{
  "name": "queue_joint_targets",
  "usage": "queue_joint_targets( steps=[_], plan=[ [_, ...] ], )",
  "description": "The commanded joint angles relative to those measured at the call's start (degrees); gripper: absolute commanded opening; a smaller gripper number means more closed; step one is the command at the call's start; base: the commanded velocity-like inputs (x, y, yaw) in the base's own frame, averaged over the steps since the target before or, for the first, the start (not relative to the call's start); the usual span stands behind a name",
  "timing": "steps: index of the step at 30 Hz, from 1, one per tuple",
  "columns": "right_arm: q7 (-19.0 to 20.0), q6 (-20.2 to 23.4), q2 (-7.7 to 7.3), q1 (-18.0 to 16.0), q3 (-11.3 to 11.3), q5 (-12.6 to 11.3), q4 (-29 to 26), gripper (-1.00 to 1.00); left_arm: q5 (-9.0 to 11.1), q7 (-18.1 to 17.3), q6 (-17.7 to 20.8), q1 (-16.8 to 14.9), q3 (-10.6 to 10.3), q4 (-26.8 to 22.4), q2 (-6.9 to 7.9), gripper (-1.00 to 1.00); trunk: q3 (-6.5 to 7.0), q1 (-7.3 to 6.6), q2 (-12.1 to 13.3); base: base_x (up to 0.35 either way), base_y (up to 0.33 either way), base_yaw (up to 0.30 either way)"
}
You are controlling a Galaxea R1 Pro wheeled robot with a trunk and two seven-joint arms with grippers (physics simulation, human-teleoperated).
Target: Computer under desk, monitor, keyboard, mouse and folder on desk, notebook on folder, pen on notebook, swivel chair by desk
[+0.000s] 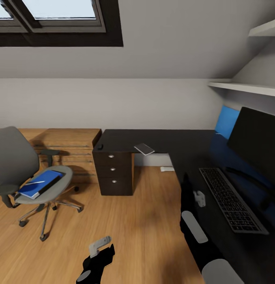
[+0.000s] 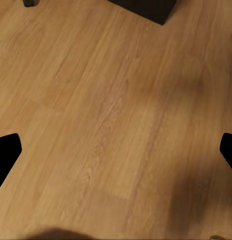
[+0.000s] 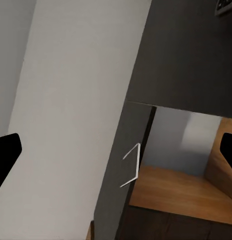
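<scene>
Lying folder [image 1: 38, 184] beyond left end effector [image 1: 101, 245]

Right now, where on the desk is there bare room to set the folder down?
The desk is bare between the small grey tablet-like item at its front edge and the keyboard, and along the back by the wall. It is crowded at the right, where the keyboard lies close before the monitor. The blue folder is on the swivel chair.

Wooden floor [image 1: 145, 221], skylight window [image 1: 54, 15], white wall shelves [image 1: 247, 87].
</scene>
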Motion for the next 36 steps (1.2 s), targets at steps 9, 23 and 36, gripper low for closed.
queue_joint_targets(
  steps=[9, 23, 36],
  plan=[
    [0.4, -0.3, 0.04, 0.0, 0.1, -0.5, 0.1, 1.00, 0.5, 0.1, -0.5, -0.1, -0.2, 0.0, 0.08, 1.00, 0.75, 0.03, 0.0, 0.250, 0.206, 0.001],
    [0.5, -0.1, -0.09, 0.0, 0.1, -0.7, 0.2, 1.00, 0.5, 0.1, -0.3, -0.1, -0.2, 0.0, 0.00, 1.00, 1.76, 0.03, 0.0, 0.277, 0.187, 0.000],
    [0.3, 1.3, -0.71, 0.0, 0.1, -0.6, 0.0, 1.00, 0.5, 0.0, -0.4, -0.1, -0.2, 0.0, 0.08, 1.00, 1.80, 0.03, 0.0, 0.325, 0.005, 0.000]
  ],
)
